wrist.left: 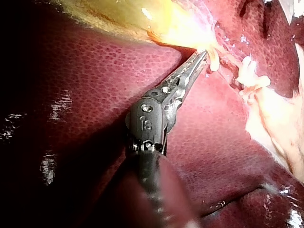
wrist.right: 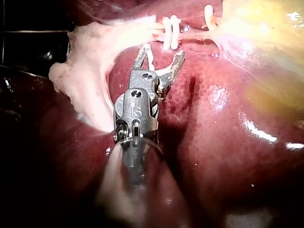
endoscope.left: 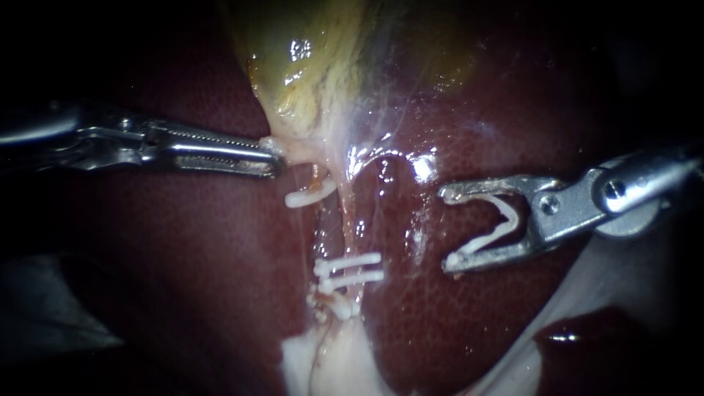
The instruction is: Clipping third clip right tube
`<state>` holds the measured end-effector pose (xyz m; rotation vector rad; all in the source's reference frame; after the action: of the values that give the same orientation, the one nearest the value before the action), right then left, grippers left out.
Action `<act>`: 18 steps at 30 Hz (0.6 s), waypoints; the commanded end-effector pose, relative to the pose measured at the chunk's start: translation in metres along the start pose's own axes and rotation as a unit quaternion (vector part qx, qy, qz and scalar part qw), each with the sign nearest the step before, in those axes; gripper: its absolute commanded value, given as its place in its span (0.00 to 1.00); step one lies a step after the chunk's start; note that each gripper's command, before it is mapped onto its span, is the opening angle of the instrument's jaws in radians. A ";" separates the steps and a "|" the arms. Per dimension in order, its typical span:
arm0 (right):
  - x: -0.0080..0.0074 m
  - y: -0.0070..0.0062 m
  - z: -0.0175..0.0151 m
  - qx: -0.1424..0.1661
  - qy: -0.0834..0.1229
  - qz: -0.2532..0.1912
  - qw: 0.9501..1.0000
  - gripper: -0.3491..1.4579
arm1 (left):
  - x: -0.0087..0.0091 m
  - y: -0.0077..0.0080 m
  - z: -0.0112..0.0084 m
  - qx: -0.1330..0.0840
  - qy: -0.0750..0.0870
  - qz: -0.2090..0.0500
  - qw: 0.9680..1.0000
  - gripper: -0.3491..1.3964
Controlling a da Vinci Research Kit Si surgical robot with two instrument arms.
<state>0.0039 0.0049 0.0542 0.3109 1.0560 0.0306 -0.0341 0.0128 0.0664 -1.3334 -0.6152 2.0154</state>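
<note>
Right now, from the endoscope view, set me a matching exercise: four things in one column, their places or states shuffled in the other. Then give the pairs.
1. left instrument
2. right instrument
3. single clip
4. paired clips

A. side by side across a tube, farther from the gallbladder
B. jaws spread, holding a loaded clip
C. jaws closed on pale tissue under the gallbladder
D. alone, just below the left instrument's tip

Pairs: 1-C, 2-B, 3-D, 4-A.
</note>
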 end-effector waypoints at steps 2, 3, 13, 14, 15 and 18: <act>0.0000 0.0000 0.0000 0.000 0.000 0.000 1.000 0.47 | 0.0001 0.0003 -0.0004 -0.001 0.000 0.000 1.000 0.00; 0.0000 0.0000 0.0000 0.000 0.002 0.000 1.000 0.47 | 0.0002 0.0004 -0.0008 -0.002 -0.001 0.000 1.000 0.00; 0.0000 0.0000 0.0001 0.000 0.005 0.001 1.000 0.47 | 0.0041 0.0017 -0.0071 0.007 0.012 -0.013 1.000 0.00; 0.0001 0.0000 0.0001 0.001 0.007 0.001 1.000 0.47 | 0.0043 0.0017 -0.0073 0.007 0.012 -0.013 1.000 0.00; 0.0001 0.0001 0.0002 0.003 0.009 0.001 1.000 0.47 | 0.0043 0.0017 -0.0073 0.007 0.012 -0.013 1.000 0.00; 0.0003 0.0001 0.0006 0.006 0.014 0.005 1.000 0.47 | 0.0039 0.0018 -0.0070 0.008 0.012 -0.013 1.000 0.00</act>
<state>0.0049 0.0050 0.0543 0.3296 1.0845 0.0410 -0.0291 0.0146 0.0599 -1.3322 -0.6015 1.9762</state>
